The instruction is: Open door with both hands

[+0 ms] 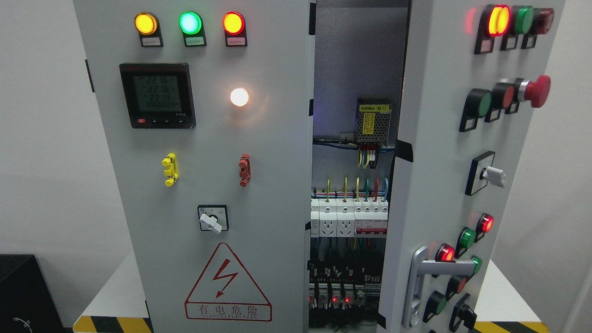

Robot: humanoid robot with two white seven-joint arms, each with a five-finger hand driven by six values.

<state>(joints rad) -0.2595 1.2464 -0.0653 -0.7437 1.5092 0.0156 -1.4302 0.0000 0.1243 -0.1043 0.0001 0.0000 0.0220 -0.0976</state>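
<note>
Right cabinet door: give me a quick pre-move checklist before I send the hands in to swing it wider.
1. Right door unlatched and ajar: ok, wiring shows through the gap.
2. Door handle visible and unobstructed: ok, at lower right.
3. Left door position: closed; not ok if both must open.
4. Robot hands in view: not ok, neither shows.
5. Protruding red mushroom button near reach path: cannot tell clearance.
6. Cabinet powered: not ok for contact inside; indicator lamps are lit.
</note>
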